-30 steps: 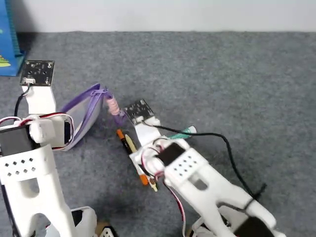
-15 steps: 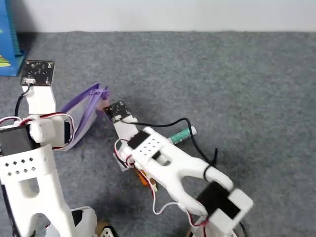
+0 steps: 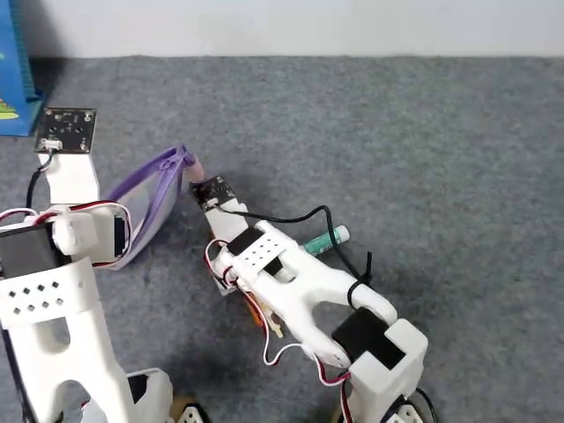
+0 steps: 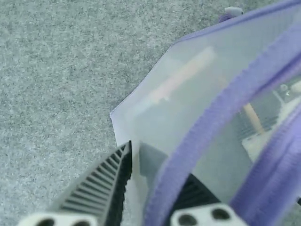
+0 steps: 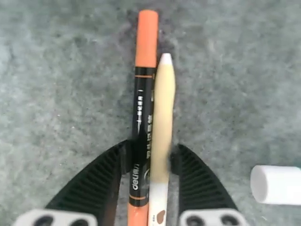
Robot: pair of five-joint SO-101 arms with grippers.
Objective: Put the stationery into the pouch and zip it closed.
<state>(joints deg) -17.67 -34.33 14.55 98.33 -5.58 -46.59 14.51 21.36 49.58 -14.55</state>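
The pouch (image 3: 152,196) is sitting on the left side of the grey worktop (image 3: 441,159). Its purple zip edge is standing up and hanging open. The left arm's fingers (image 4: 110,188) are pinching one clear wall of it tight. Near the pouch, the right arm is leaning down low. The right arm's fingers (image 5: 110,174) are squeezing two pens (image 5: 143,117) that are lying side by side, one orange and black, one cream. A green marker (image 3: 322,241) with a white end is lying on the worktop just beside that arm.
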